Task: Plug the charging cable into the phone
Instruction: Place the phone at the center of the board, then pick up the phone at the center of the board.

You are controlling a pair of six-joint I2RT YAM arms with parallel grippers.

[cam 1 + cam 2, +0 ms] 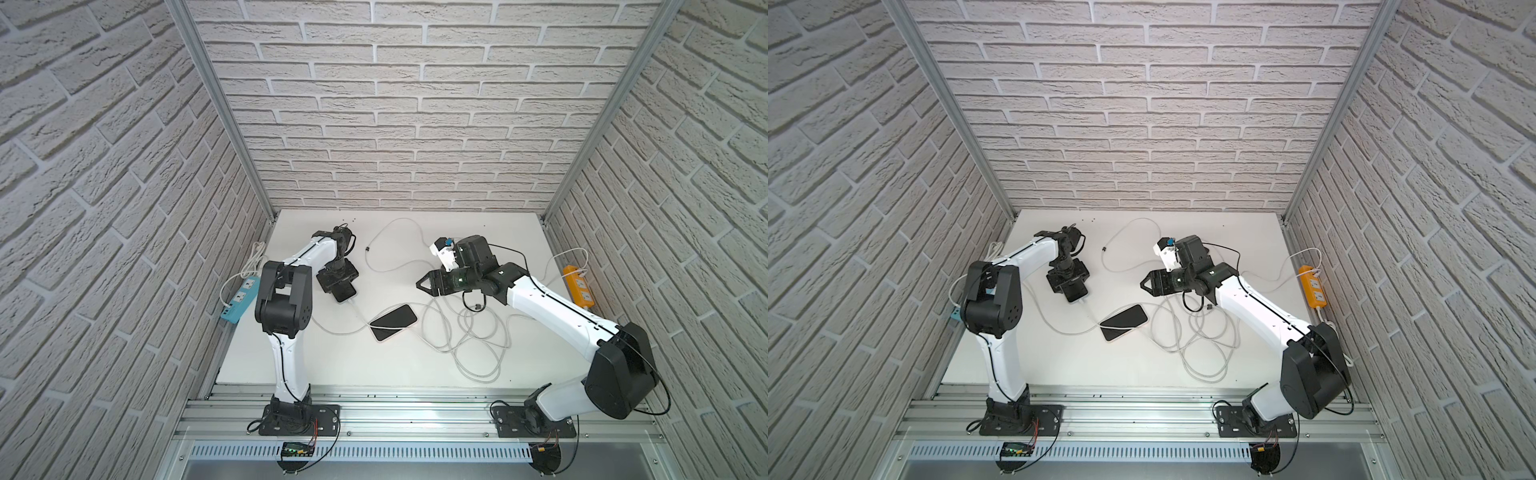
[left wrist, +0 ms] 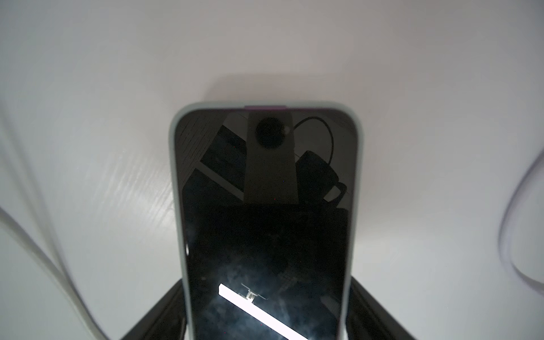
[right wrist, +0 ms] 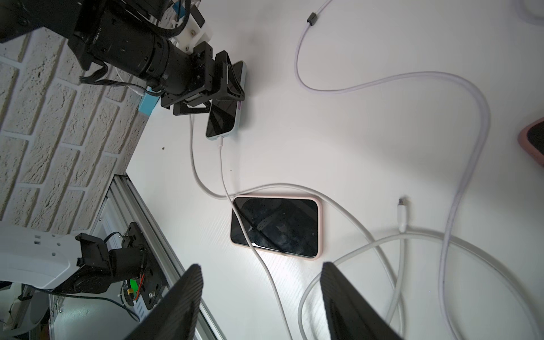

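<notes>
White desk [image 1: 332, 357], cable loops everywhere. Left hand [image 3: 226, 85] angled down, clamped on the sides of the blue-cased phone [image 3: 222, 117] at desk level. The charging cable [image 3: 220, 164] appears seated in the phone's end. Right hand [image 1: 422, 284] hovers level, jaws apart, empty. Risk: that cable crosses the pink-cased phone [image 3: 276, 226], so any lift could drag it or unseat the connector.

table [image 1: 332, 365]: 1st phone [image 1: 345, 293] centre-left, btwn left gripper [image 1: 340, 289] jaws. 2nd phone [image 1: 392, 322] lies flat just to its right, nearer the arm bases. cable [image 3: 220, 145] from 1st phone runs over 2nd phone. left strip [image 1: 241, 301] & right strip [image 1: 577, 286] at table's side edges.
</notes>
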